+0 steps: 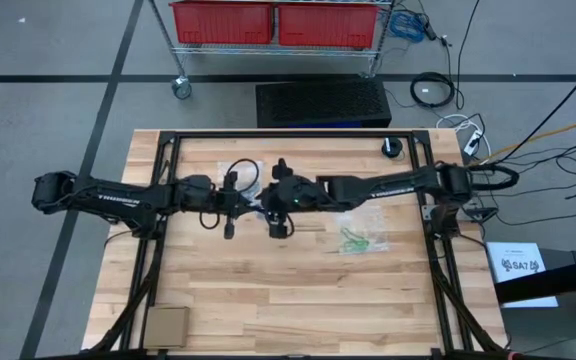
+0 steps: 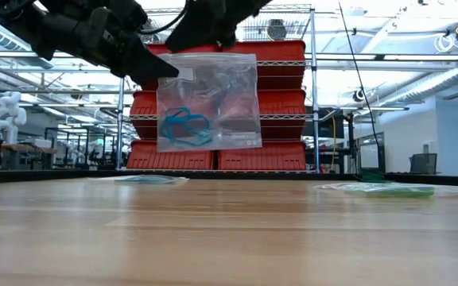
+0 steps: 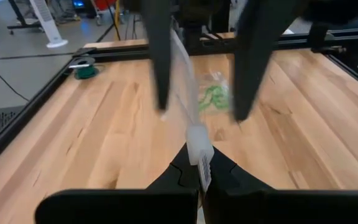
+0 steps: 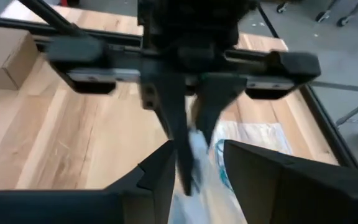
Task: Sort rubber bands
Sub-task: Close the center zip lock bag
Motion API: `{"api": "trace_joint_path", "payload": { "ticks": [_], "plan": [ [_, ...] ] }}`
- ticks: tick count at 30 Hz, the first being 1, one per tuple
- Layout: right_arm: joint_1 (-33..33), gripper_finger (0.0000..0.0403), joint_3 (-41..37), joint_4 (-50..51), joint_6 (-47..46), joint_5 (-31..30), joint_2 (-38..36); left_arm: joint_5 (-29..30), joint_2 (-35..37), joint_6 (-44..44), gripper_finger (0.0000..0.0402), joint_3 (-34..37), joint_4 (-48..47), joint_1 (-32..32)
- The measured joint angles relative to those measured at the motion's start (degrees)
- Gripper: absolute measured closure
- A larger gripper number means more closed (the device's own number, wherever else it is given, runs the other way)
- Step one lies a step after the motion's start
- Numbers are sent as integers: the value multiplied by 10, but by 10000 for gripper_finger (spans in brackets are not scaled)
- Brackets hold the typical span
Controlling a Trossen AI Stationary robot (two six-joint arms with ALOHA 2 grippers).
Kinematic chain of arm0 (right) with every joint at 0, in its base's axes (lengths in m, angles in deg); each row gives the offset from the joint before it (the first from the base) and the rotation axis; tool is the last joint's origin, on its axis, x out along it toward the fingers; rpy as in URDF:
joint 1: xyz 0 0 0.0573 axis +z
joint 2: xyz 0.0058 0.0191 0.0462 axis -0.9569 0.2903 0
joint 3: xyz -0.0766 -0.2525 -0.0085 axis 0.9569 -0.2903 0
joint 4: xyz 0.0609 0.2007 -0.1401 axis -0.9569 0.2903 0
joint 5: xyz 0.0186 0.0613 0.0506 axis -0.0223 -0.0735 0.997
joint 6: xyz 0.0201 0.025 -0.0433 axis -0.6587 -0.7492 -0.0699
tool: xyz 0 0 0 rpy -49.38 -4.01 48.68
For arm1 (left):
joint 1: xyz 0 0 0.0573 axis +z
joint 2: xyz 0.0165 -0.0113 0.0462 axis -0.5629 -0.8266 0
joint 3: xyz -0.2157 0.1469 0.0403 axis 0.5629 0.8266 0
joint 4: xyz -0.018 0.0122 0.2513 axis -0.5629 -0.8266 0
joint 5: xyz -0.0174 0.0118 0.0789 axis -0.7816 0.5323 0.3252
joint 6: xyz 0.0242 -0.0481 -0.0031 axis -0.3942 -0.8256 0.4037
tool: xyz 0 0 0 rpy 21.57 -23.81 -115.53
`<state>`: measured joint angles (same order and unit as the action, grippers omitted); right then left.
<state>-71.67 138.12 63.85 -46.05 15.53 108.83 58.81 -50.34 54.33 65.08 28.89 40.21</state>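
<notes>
Clear glossy plastic bag (image 2: 208,101), matt wooden table (image 1: 268,290)

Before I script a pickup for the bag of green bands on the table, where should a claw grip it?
Grip an edge of the green-band bag, coming straight down from above. It lies flat on the table, so only a thin plastic edge offers a pinch; the bands bunch near its middle.

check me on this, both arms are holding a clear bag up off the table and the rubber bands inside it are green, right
Not quite. Only the left gripper holds the clear bag up off the table, and the low view shows the rubber bands inside it are blue. The green ones lie in another bag on the table.
</notes>
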Motion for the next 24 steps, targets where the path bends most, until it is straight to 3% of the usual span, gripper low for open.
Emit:
{"api": "trace_joint_path", "payload": {
  "ticks": [5, 8, 15, 24],
  "plan": [
    [-18, 291, 0, -11, -1, 50, 17, -1, 0, 0, 401, 0, 0, 0],
    [-19, 307, 0, -14, 0, 49, 22, -1, 0, 0, 401, 0, -2, 0],
    [-19, 390, 0, -33, 5, 42, 22, -1, 0, -2, 401, 0, -3, 0],
    [-17, 397, 2, 5, 2, 25, 15, 2, 15, -8, 401, 0, -6, 1]
  ]
}}
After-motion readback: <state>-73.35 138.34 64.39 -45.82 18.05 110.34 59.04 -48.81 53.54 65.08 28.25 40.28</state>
